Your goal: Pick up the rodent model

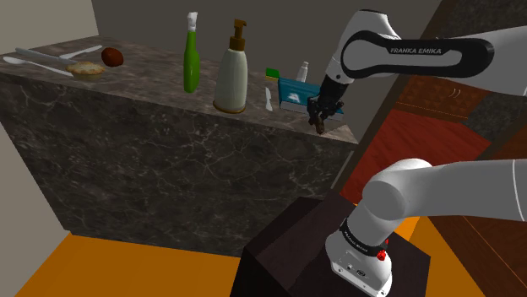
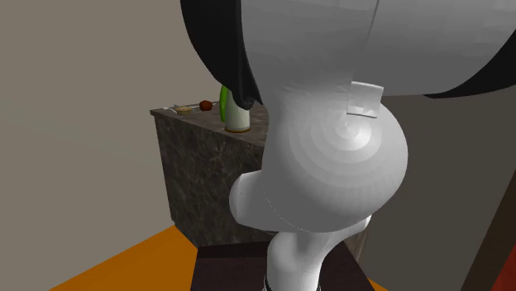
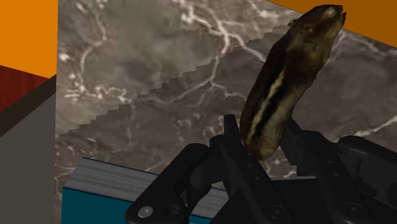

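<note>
One end of the rodent model [image 3: 286, 83] seems hidden inside the hand [image 3: 263, 142].

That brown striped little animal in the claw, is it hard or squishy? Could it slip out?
Probably stiff: the long brown striped rodent figure juts from the black gripper without sagging. Likely light, since a clasp on one end alone holds it. Its slim rounded body might pivot between the fingers, or roll if laid on the dark marbled counter.

Counter [image 1: 169, 160] dk veined stone, smooth, rodent model [image 3: 283, 83] matt brown striped fur, end effector [image 3: 262, 130] matt blk.
</note>
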`<state>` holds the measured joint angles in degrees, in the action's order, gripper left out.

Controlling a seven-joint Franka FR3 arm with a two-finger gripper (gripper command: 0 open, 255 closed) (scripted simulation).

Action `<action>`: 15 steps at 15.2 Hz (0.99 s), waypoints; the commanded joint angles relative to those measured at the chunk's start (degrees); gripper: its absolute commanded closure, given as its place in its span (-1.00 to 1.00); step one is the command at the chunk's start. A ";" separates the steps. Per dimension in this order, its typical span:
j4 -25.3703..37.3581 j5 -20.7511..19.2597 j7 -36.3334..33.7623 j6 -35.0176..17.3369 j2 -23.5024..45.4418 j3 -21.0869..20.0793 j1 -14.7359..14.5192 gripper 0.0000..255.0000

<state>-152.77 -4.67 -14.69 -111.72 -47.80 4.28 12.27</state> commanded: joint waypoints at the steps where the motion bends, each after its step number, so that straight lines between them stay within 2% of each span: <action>1: -0.34 0.11 -0.02 -0.11 0.33 -0.01 -0.06 1.00; 7: -0.46 0.02 0.08 0.00 0.10 0.10 -0.01 1.00; 15: 5.66 0.39 0.24 6.19 0.03 -0.22 -0.18 1.00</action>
<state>-148.03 -4.31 -14.51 -106.34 -47.91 4.06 12.10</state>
